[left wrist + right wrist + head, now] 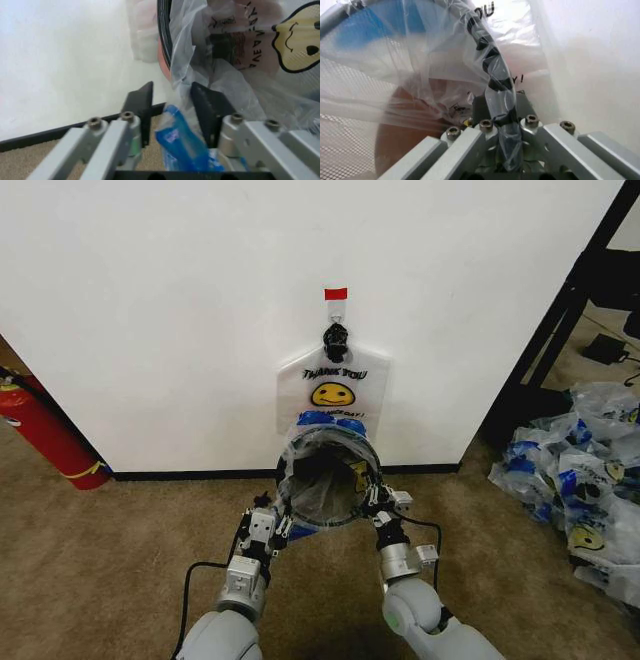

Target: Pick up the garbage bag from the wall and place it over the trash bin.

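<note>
both grippers at the trash bin (328,480) rim: left gripper (277,526) fingers apart around bag plastic, right gripper (377,498) clamped on the garbage bag (345,442)

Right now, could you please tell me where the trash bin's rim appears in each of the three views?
Head view: the trash bin stands at the wall's foot, low centre, its rim between both pincers.
Left wrist view: the rim arcs down from the upper middle, beyond the left pincer.
Right wrist view: the rim curves from upper left into the right pincer.
Shared landmark: the garbage bag over the rim.
</note>
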You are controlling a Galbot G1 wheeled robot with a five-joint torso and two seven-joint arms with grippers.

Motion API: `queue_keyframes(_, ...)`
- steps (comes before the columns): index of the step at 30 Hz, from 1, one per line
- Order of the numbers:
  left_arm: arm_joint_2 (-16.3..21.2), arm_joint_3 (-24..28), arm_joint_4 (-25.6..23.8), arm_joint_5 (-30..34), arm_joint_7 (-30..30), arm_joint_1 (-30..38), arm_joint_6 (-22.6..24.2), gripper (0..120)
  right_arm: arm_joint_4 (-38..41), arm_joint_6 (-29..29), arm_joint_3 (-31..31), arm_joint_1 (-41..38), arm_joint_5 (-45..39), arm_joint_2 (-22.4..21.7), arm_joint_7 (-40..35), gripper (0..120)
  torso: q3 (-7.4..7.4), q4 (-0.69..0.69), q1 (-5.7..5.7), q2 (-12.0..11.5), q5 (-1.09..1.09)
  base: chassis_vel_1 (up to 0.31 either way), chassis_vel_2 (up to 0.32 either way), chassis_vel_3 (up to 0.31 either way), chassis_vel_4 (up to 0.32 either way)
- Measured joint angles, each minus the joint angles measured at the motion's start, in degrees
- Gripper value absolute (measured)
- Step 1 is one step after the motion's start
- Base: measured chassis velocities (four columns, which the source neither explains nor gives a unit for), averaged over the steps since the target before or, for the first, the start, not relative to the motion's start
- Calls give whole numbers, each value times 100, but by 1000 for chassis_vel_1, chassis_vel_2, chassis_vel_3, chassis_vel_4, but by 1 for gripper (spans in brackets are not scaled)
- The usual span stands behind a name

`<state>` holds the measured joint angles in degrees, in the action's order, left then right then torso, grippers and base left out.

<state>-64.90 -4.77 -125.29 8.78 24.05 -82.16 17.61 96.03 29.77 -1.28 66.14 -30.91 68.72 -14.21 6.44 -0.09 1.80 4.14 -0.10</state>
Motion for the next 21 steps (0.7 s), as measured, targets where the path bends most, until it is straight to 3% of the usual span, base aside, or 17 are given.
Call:
queue_keyframes(8, -25, -3, -22, 113, -3, 10, 59, 0, 56, 1, 24, -12, -50, -6, 2, 0, 0, 0, 0, 0, 0, 0, 0, 0, 0)
queue_keyframes(21, -56, -80, 93, 180, -32, 78, -11, 0, 183, -10, 74, 74, -295, -66, -8, 0, 0, 0, 0, 0, 0, 0, 0, 0, 0)
